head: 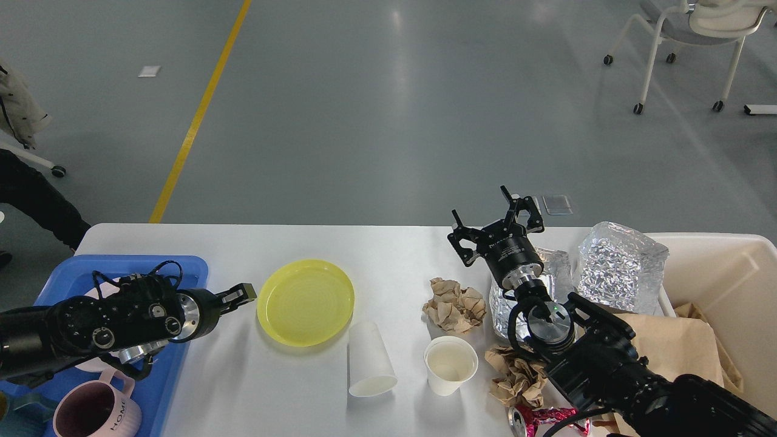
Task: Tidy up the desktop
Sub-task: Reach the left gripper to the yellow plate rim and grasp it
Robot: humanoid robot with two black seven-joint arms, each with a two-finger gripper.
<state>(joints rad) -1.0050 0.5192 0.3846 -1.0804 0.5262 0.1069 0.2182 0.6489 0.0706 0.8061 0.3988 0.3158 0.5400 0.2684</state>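
The right gripper (496, 217) hangs with its jaws spread wide and nothing between them, above the far edge of the desktop (388, 246). Just behind and below its wrist sit 2 crumpled foil wrappings: one (619, 267) leaning on the rim of the cream bin (716, 243), the other (534, 291) partly hidden by the arm. The left gripper (243, 294) points right over the desktop's left part, its tip near the rim of the yellow plate (305, 301) — its fingers look close together, but I cannot tell whether they meet.

Between the 2 arms the white desktop carries 1 yellow plate, 2 white paper cups and 2 balls of crumpled brown paper. One cup (369, 359) lies on its side just right of the plate; the other (450, 365) stands upright beside it. One paper ball (454, 305) lies behind the upright cup, the other (516, 379) to its right, against the right arm. A crushed pink can (543, 420) lies at the near edge.

The blue tray (182, 267) at left holds 1 pink mug and 1 teal mug — other contents are partly hidden by the left arm. Brown paper (686, 346) lies in the bin.
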